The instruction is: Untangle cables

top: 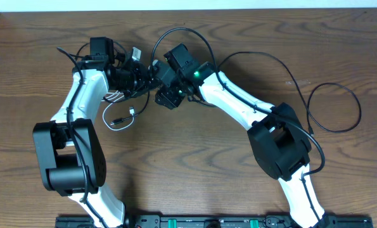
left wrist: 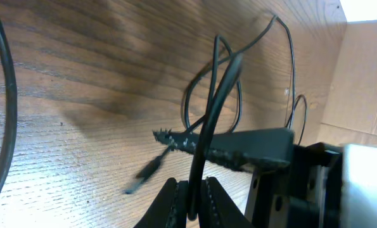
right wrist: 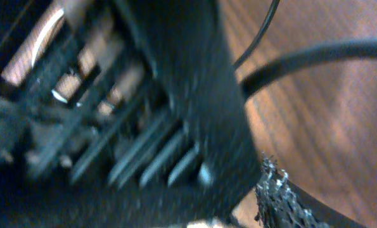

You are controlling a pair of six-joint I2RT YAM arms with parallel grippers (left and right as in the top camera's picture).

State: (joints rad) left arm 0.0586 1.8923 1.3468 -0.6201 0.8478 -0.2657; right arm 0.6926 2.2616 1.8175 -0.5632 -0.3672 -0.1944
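Observation:
My left gripper (left wrist: 191, 199) is shut on a black cable (left wrist: 220, 95) that rises from the jaws and loops over the table. In the overhead view the left gripper (top: 149, 75) and right gripper (top: 165, 95) meet at the table's upper middle, in a tangle of black cable whose loop (top: 194, 35) arcs over the right wrist. The right gripper's serrated finger (left wrist: 239, 149) lies just behind the held cable. In the blurred right wrist view only one finger (right wrist: 283, 199) shows, far to the side, so the jaws look open. A white cable (top: 109, 120) with a small plug lies below the left gripper.
Another black cable (top: 356, 107) makes a large loop on the right of the wooden table (top: 239, 164). A loose black plug (left wrist: 144, 178) lies on the wood by the left jaws. A cardboard wall (left wrist: 365, 76) stands past the table edge.

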